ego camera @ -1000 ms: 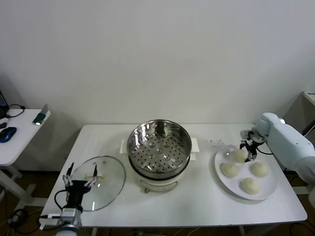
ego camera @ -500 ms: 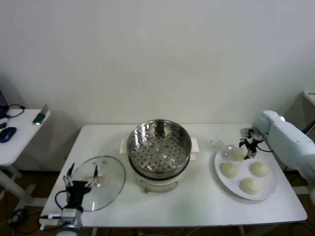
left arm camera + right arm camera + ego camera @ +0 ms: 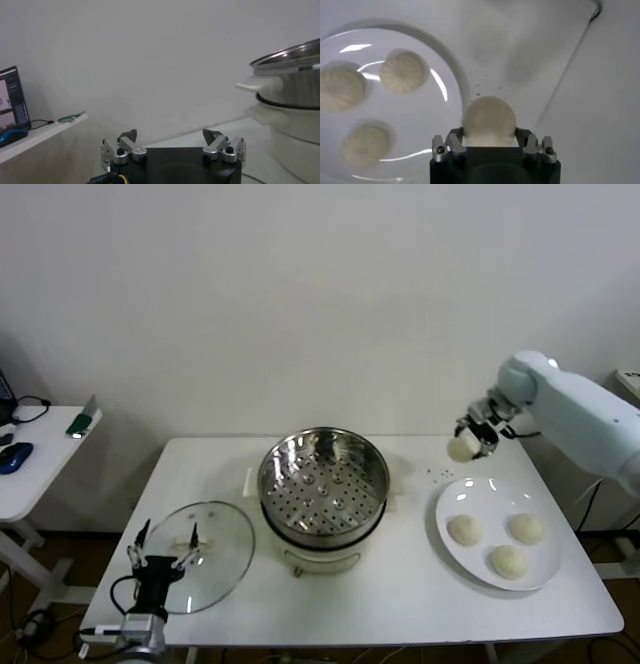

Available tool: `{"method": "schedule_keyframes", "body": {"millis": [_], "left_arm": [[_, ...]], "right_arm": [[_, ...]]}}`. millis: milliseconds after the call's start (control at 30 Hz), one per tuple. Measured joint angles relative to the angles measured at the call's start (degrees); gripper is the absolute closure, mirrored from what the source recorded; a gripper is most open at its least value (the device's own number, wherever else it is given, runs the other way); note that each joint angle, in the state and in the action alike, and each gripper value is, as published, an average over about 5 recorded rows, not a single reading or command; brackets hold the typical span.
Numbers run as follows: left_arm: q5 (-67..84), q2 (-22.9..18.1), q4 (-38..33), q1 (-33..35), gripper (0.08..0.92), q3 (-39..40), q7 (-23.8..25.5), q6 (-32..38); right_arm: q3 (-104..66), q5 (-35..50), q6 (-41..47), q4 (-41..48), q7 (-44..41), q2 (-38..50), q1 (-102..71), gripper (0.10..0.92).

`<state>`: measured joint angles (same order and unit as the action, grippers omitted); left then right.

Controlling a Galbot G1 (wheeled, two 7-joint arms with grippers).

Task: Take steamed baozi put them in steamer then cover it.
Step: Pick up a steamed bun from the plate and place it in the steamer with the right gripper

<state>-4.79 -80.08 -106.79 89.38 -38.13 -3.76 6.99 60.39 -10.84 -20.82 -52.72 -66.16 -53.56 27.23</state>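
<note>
Right gripper (image 3: 466,441) lifted one baozi (image 3: 460,449); three on plate (image 3: 545,569).

Right wrist view: claw body (image 3: 489,150) hides the lower part of the held baozi (image 3: 489,119); plate (image 3: 447,105) cut off at the frame edges. Left wrist view: steamer (image 3: 292,107) cut off at the edge, interior unseen. Head view: left arm mostly below frame.

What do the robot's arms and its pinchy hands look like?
The right arm is smooth, rounded and pale blue-white. The right gripper has a black body with small silver finger mounts and dark screws. The left gripper matches it: black body, silver mounts, dark fingertips, with thin red and yellow wires beside it.
</note>
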Motion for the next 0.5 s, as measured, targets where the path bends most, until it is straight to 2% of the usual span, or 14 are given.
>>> {"method": "schedule_keyframes", "body": {"millis": [500], "left_arm": [[1.27,0.76,-0.3,0.86,0.177,0.74,0.21,-0.66]], "right_arm": [[4.34,-4.53,-9.86,-10.19,0.87,-12.52,7.51,0.334]]}}
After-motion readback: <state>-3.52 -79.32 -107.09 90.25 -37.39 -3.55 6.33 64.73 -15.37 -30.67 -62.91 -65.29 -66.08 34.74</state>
